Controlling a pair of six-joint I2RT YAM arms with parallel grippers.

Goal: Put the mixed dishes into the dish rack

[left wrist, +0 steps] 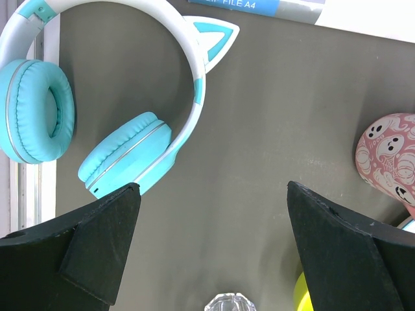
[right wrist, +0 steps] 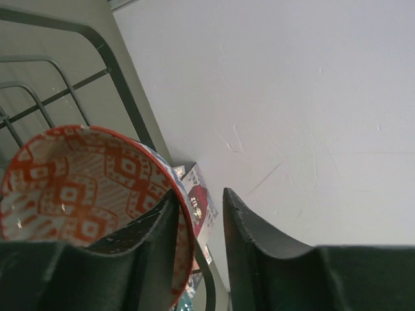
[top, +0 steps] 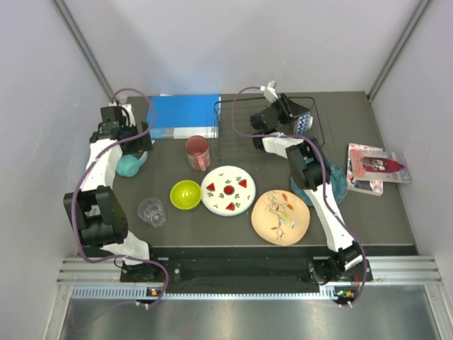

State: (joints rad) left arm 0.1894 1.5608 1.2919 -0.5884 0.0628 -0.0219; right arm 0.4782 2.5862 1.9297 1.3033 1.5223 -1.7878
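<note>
Dark grey table [top: 400, 216] here, matte and evenly lit, no hard shadows. Pale walls [top: 248, 42] close it in at the back and on both sides, with a slanting metal pole [top: 83, 44] in each far corner. Along the near edge runs an aluminium rail [top: 403, 269], and below it lies a brushed metal sheet [top: 248, 319].

I am looking down at teal cat-ear headphones [left wrist: 39, 110] lying flat on my dark table [left wrist: 272, 129], near its left edge. A blue A4 file [top: 184, 115] is lying along the far edge, and a red-covered booklet [top: 375, 168] is lying at the far right.
</note>
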